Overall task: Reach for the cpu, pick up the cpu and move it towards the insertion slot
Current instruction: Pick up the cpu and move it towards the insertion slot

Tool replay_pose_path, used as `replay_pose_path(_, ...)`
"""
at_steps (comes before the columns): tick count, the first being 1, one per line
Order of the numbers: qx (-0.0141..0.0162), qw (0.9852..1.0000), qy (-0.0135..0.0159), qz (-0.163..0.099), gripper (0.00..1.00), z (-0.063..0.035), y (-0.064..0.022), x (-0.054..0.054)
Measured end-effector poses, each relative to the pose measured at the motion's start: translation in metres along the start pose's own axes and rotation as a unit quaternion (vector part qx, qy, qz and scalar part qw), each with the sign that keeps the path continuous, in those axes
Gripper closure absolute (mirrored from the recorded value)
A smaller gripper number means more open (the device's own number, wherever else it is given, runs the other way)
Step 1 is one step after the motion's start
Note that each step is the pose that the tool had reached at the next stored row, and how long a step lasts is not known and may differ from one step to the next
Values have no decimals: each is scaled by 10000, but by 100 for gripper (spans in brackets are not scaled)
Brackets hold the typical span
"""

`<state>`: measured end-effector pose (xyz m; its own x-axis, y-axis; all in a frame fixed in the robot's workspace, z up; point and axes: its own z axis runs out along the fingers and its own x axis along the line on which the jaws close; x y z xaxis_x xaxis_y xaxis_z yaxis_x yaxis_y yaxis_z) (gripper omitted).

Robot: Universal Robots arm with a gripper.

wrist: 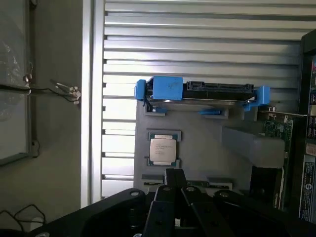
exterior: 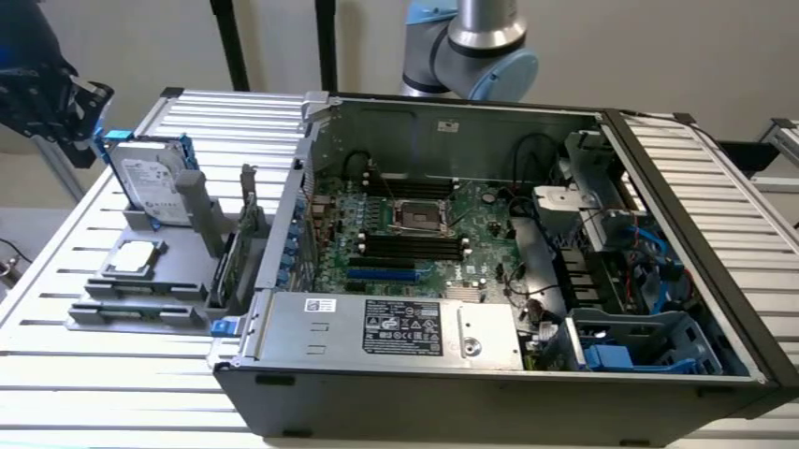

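Jaws seemingly together, the gripper [wrist: 175,177] hovers above the cpu [wrist: 163,150], seated flat in a grey holder [wrist: 203,150] at the exterior view's left for top access, well apart from the insertion slot [exterior: 421,217].

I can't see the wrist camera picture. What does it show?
A small silver cpu lies in a grey holder on a ribbed metal table, untouched. The black gripper hangs near it; a blue-railed hard drive stands beside.
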<state>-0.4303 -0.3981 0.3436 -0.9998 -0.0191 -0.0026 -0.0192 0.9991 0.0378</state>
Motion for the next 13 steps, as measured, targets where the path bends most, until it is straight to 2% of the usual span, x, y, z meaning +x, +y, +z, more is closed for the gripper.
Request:
replay_pose_path(3,0,10000,-1,0,89,20,44,21)
replay_pose_path(9,2,10000,0,0,89,24,51,26)
replay_pose_path(11,1,10000,-1,0,82,24,51,26)
replay_pose_path(12,1,10000,-1,0,82,25,51,26)
replay_pose_path(13,1,10000,-1,0,76,25,51,26)
